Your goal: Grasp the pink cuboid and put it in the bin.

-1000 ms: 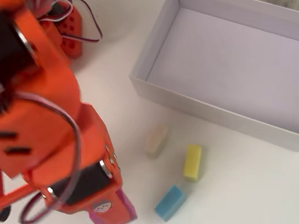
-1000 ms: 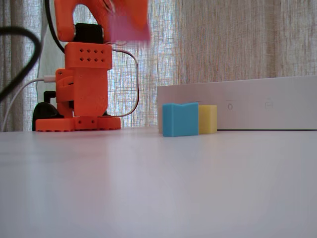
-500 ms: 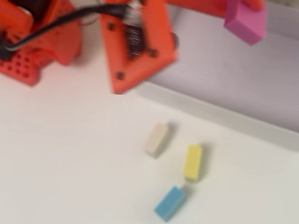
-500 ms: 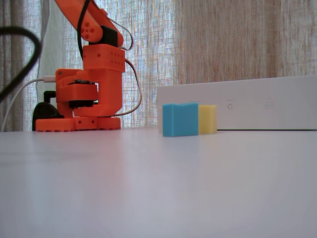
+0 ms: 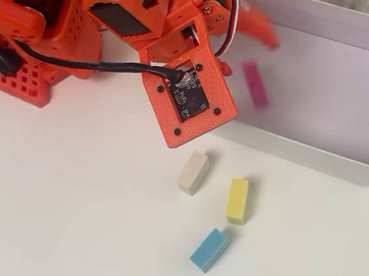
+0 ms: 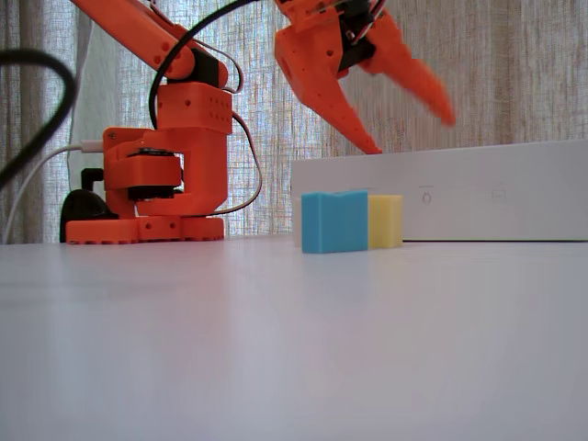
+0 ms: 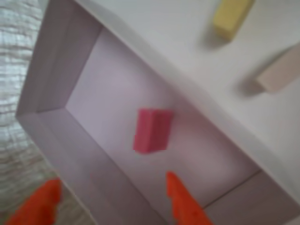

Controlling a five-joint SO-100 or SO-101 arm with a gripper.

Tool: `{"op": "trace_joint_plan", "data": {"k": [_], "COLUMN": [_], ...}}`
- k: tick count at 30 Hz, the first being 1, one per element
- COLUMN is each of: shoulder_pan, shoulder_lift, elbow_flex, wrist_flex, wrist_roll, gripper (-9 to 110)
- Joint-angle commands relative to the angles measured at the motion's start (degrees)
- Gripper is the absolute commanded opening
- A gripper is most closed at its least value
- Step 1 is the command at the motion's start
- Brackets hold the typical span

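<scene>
Pink cuboid (image 7: 152, 131), white bin (image 5: 316, 156), orange pincer (image 6: 409, 131).

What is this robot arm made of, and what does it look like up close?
Bright orange plastic, likely 3D-printed, with a blocky arm on a perforated base. Black motors show between segments. Black and white cables run along it. A small circuit board sits near the gripper, whose jaws are tapered and pointed.

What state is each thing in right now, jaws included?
pink cuboid: free of the jaws, inside the bin, blurred, so landed or falling cannot be told.
bin: open-topped, holds only the pink cuboid.
gripper: jaws open, empty, above the bin's inside.
cream block: lying on the table, outside the bin.
yellow block: lying on the table, outside the bin.
blue block: lying on the table, farthest from the bin.
</scene>
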Motion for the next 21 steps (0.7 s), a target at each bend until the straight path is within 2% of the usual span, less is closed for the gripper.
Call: {"op": "trace_joint_plan", "data": {"k": [1, 7, 14, 17, 21], "shoulder_pan": [0.3, 7.6, 27.7, 35.5, 43.3], "shoulder_lift": [0.2, -0.8, 3.3, 9.1, 23.6], "elbow_flex": [-3.7, -13.4, -20.5, -17.6, -3.8], "wrist_flex": [-4.2, -17.3, -46.8, -47.1, -39.6], "wrist_roll": [-0.7, -0.8, 0.5, 4.5, 8.2], "gripper": [49, 44, 38, 37, 22]}}
